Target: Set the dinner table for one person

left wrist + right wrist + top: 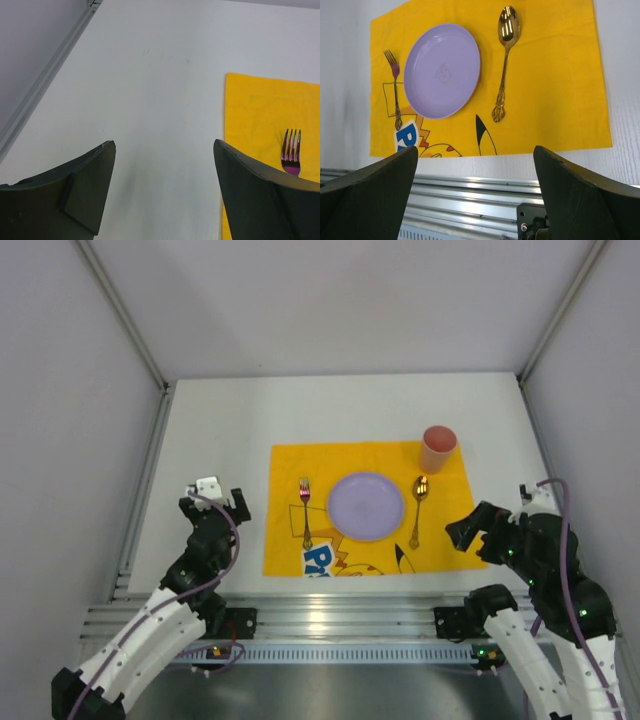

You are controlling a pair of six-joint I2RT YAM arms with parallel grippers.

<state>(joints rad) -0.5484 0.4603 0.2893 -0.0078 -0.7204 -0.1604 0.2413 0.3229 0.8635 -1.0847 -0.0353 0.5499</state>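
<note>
On the white dinner table (pixel 220 430) lies a yellow cartoon mat (pixel 450 540). A lilac plate (pixel 366 506) sits at its middle, a purple fork (pixel 306 512) to its left, a gold spoon (pixel 418 508) to its right, and a pink cup (pixel 438 449) at the mat's far right corner. The right wrist view shows the plate (pixel 442 70), fork (pixel 395 90) and spoon (pixel 504 60); the left wrist view shows the fork tines (pixel 291 152). My left gripper (pixel 215 495) is open and empty left of the mat. My right gripper (pixel 465 532) is open and empty near the mat's right front corner.
A ribbed silver aluminium rail (pixel 330 615) runs along the table's near edge and shows in the right wrist view (pixel 470 192). Grey walls and a slanted rail (pixel 145 490) bound the table's left side; another rail (pixel 535 430) bounds the right.
</note>
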